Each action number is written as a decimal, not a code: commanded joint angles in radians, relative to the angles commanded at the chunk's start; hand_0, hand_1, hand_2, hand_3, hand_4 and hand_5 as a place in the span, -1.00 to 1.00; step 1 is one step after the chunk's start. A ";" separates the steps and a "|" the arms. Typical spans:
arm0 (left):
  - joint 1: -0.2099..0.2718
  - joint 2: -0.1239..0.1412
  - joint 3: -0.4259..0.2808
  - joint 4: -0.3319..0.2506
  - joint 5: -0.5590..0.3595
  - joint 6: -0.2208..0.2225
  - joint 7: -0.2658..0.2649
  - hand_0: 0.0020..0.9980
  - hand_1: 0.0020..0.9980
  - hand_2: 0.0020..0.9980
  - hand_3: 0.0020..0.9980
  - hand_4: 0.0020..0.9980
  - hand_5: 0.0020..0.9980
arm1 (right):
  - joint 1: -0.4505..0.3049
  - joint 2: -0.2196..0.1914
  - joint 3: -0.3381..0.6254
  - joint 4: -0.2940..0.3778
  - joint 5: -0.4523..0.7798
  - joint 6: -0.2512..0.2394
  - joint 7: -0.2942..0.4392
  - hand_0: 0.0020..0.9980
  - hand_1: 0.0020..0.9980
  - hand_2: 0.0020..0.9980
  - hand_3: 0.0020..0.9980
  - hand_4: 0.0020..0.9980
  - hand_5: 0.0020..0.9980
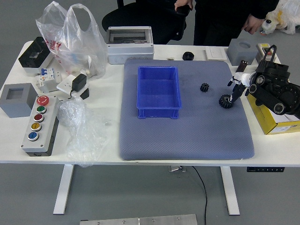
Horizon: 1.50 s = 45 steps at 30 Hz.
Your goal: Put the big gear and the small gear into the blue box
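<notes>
Blue-gray matting point(187, 140) covers part of a white table point(105, 150), with crumpled clear plastic point(82, 133) and a control box point(41, 119) bearing 5 colored buttons to its left. At the right side sits a yellow box point(268, 123). The blue box point(158, 113), an open tray, stands upright on the mat, left of both gears. The big gear point(225, 101) lies on the mat near its right side, beneath the reaching fingers of the robot's right hand point(240, 84). Those fingers are spread, some angled toward the gear; whether any fingertip touches it cannot be told. The small gear point(204, 87) lies slightly farther off, between the blue box and the big gear and apart from both. Beyond, a round black part point(188, 56) sits by the mat's far edge, near a gray block point(242, 50) at right. A gray-and-white enclosure point(130, 52) stands beyond the blue box, a filled plastic bag point(77, 49) to its left. At the far side, a person in dark clothing has 1 hand point(183, 4) at a black chair's point(140, 19) armrest and the other hand point(253, 23) hanging low, just beyond the table.
</notes>
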 joint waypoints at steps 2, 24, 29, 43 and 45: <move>0.000 0.000 0.000 0.000 0.000 0.000 0.000 0.80 0.78 0.79 0.75 0.35 -0.29 | -0.002 0.002 0.001 -0.002 0.003 0.002 -0.001 0.27 0.26 0.55 0.71 0.67 -0.86; -0.006 -0.008 0.007 0.000 -0.001 0.000 0.000 0.80 0.78 0.79 0.75 0.34 -0.29 | -0.019 0.017 0.011 -0.022 0.013 0.002 0.001 0.41 0.38 0.65 0.80 0.69 -0.80; -0.008 -0.008 0.009 0.000 -0.002 0.000 0.000 0.80 0.78 0.79 0.75 0.34 -0.29 | -0.024 0.023 0.008 -0.026 0.017 -0.003 0.003 0.41 0.39 0.65 0.79 0.71 -0.77; -0.013 -0.008 0.015 -0.001 -0.003 0.000 0.000 0.80 0.78 0.78 0.75 0.34 -0.29 | -0.044 0.034 0.003 -0.035 0.019 -0.035 0.006 0.38 0.37 0.61 0.74 0.73 -0.73; -0.013 -0.008 0.016 -0.001 -0.003 0.000 0.000 0.80 0.78 0.78 0.75 0.34 -0.29 | -0.046 0.036 0.001 -0.035 0.015 -0.050 0.006 0.21 0.19 0.44 0.54 0.72 -0.74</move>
